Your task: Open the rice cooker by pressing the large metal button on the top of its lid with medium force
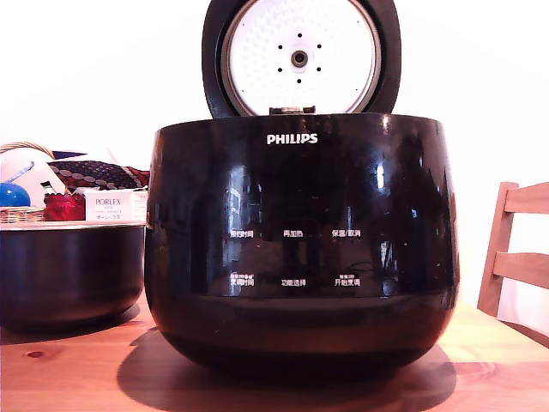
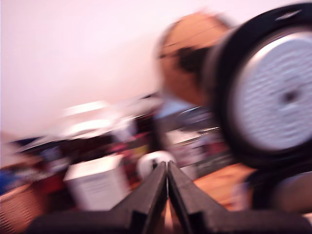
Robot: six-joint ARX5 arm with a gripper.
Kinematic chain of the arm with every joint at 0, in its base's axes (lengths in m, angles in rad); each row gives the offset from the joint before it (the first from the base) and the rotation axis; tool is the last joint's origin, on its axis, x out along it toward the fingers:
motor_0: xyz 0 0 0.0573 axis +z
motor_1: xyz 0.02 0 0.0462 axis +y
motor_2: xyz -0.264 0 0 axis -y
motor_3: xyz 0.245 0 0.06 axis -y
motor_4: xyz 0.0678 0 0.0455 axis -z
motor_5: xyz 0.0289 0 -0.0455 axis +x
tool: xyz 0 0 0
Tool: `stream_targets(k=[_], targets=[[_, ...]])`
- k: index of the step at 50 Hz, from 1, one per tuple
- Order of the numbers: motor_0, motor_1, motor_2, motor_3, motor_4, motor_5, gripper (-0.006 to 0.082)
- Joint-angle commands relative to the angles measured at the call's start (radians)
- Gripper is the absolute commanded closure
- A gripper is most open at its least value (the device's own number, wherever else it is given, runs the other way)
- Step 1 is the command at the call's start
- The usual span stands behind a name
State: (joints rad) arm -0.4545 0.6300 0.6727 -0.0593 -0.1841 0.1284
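I see the rice cooker [image 1: 300,249] mid-table on the wooden table [image 1: 69,369], the lid [image 1: 300,56] standing upright, dimpled inner disc facing cam. Wrist view blurry; gripper [image 2: 167,168] clenched, fingertips touching, holding nothing.

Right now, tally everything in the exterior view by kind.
Rice cooker, lid raised: 1
Dark pot: 1
Wicker basket: 1
Blue ball: 1
Red item: 1
PORLEX box: 1
Wooden chair: 1
Wooden table: 1
Total: 8
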Motion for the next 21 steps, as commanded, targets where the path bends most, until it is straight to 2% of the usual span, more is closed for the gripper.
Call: stream_targets(k=[1,11,21], targets=[[0.036,-0.024,-0.023,-0.002,0.0,0.011,0.0788],[0.133,-0.064,-0.023,-0.024,0.0,0.011,0.0788],[0.166,-0.069,-0.023,-0.023,0.0,0.011,0.0788]])
